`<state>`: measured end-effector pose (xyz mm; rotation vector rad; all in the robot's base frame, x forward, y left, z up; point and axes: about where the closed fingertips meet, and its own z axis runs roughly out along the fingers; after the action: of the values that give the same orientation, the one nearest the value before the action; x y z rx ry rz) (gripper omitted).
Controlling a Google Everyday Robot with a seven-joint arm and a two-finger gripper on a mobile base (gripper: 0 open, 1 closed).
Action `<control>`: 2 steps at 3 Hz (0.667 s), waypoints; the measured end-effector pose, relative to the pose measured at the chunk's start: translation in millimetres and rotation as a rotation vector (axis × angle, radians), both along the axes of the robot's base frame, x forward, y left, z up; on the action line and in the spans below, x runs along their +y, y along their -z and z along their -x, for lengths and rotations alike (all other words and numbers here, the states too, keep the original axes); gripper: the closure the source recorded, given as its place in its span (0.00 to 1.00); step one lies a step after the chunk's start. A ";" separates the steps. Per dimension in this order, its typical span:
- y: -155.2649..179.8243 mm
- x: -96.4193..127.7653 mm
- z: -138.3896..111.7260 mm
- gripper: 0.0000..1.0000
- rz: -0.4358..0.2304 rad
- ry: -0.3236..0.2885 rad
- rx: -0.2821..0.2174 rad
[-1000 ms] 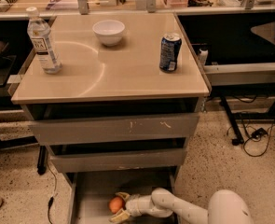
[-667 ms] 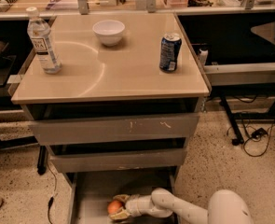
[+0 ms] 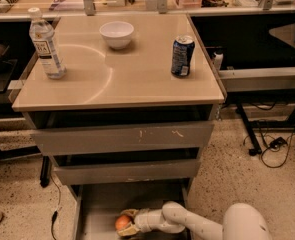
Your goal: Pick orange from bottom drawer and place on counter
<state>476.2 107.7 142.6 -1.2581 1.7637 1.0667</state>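
The orange (image 3: 122, 222) lies on the floor of the open bottom drawer (image 3: 99, 204), near the frame's lower edge. My gripper (image 3: 127, 222) reaches into the drawer from the right, its fingers above and below the orange's right side. The white arm runs from the lower right. The counter (image 3: 132, 79) is the beige top of the grey cabinet, above the two upper drawers.
On the counter stand a water bottle (image 3: 45, 44) at the left, a white bowl (image 3: 116, 34) at the back middle and a blue can (image 3: 182, 56) at the right. A long bench (image 3: 137, 4) runs behind. Cables (image 3: 272, 144) lie on the floor at the right.
The orange and gripper have shifted slightly left in the drawer. The arm has reached a little further in.
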 end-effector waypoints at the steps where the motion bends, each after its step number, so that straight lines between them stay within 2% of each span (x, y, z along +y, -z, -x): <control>1: -32.0 5.1 -0.2 1.00 -0.058 -0.006 0.014; 2: -90.2 2.7 -2.1 1.00 -0.117 0.019 0.006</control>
<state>478.3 110.3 232.7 -1.1657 1.6890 1.1468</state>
